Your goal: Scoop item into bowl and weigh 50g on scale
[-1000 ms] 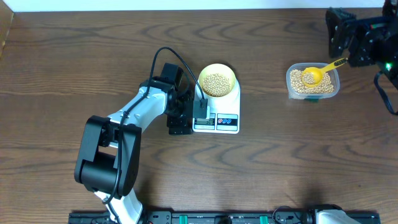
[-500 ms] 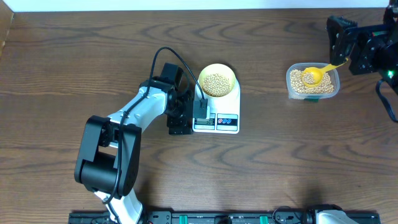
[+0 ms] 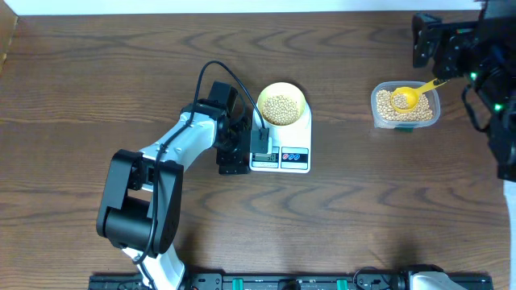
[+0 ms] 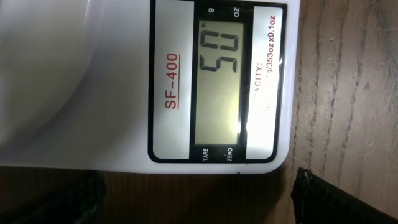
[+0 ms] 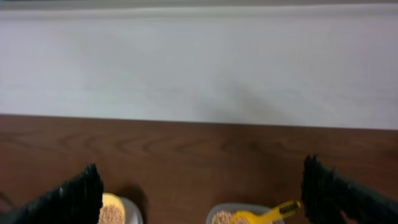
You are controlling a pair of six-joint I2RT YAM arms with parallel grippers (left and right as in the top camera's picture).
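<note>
The pale-yellow bowl (image 3: 301, 94) stands on the white scale (image 3: 298, 137) and holds tan beans (image 3: 280, 108). In the left wrist view the scale (image 4: 118, 93) is close, and its display (image 4: 221, 87) reads 50. My left gripper (image 3: 242, 151) is open and empty at the scale's left edge by the display, its fingers (image 4: 199, 202) wide apart. My right gripper (image 3: 426, 47) is open and empty, raised at the far right behind the bean tub. In its view (image 5: 202, 196) the bowl (image 5: 111, 211) shows at the lower left.
A clear plastic tub (image 3: 431, 113) of beans stands at the right. The yellow scoop (image 3: 407, 97) lies in it with its handle on the rim; both show in the right wrist view, the tub (image 5: 221, 216) and the scoop (image 5: 268, 214). A pale wall lies beyond the table's far edge.
My right arm has shifted left and turned near the table's far right corner. The scoop stays in the tub. The left arm, bowl and scale have not moved.
</note>
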